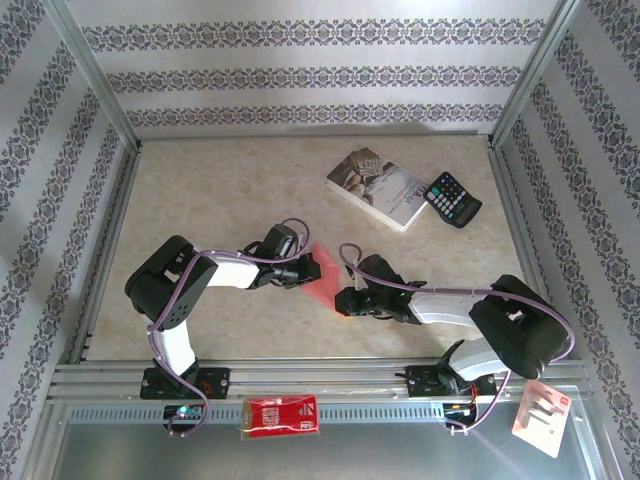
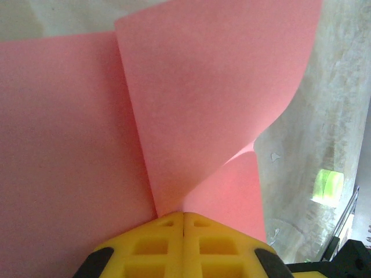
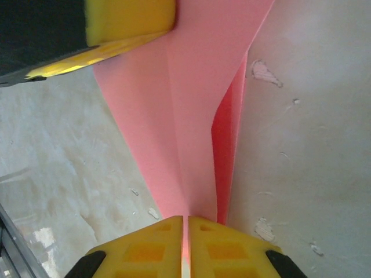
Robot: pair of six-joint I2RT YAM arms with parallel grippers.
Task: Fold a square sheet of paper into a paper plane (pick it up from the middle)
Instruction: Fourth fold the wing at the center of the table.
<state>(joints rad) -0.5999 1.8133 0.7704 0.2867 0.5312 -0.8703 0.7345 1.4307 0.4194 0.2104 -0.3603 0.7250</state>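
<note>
The pink-red sheet of paper [image 1: 324, 280], folded into a narrow tapered shape, hangs just above the table's middle between my two grippers. My left gripper [image 1: 305, 268] is shut on its far end; in the left wrist view the yellow fingertips [image 2: 184, 215] meet, and curled paper [image 2: 214, 87] fans out from them. My right gripper [image 1: 346, 300] is shut on the near end. There the paper [image 3: 194, 116] runs in layered folds out of the thin gap between the jaws [image 3: 186, 219]. The left finger [image 3: 127, 23] shows at the top. Whether the folds make a paper plane I cannot tell.
A paperback book [image 1: 378, 188] and a black calculator [image 1: 452, 199] lie at the back right of the table. A small red packet [image 1: 282, 415] sits on the front rail, and a white tag [image 1: 543, 415] hangs by the right arm's base. Patterned walls close three sides.
</note>
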